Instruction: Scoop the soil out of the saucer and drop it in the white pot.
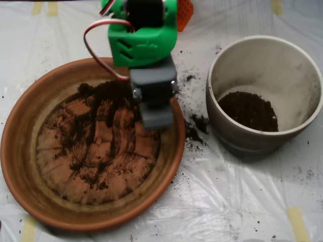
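We see the claw (156,113) poised over the saucer (30,166) at centre frame, aimed at soil (108,93); its opening we cannot tell.

A makeshift robot test bench is suggested rather than a garden or kitchen: the table is covered by clear plastic sheeting (237,201) held down with strips of masking tape (298,222), a 3D-printed green arm housing (144,43) with exposed red servo wire (98,48) is seen, and loose soil (194,132) is scattered over the sheeting
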Motion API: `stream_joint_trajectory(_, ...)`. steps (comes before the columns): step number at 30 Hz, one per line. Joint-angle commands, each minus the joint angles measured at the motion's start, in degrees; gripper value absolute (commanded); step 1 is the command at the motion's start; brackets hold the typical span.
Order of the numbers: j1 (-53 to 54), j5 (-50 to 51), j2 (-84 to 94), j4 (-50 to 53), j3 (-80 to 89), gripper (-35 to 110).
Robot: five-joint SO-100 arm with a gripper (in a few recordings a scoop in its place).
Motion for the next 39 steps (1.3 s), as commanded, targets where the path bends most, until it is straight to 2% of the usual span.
stream_joint_trajectory(1,-4.6,2.5,8.4,0.9,-9.6,-1)
stream_joint_trajectory(8,-16.3,2.8,9.4,2.5,-17.8,-1)
stream_joint_trajectory(16,-31.3,2.1,7.3,9.8,-27.8,0)
stream_joint_trajectory(19,-33.2,2.6,6.5,11.9,-29.0,14)
stream_joint_trajectory(23,-30.2,2.9,5.4,13.4,-29.0,40)
stream_joint_trajectory(25,-28.3,2.5,5.4,13.8,-28.7,46)
stream_joint_trajectory(32,-20.6,5.5,9.7,13.8,-26.9,48)
stream_joint_trajectory(39,1.3,11.0,11.0,13.8,-20.4,45)
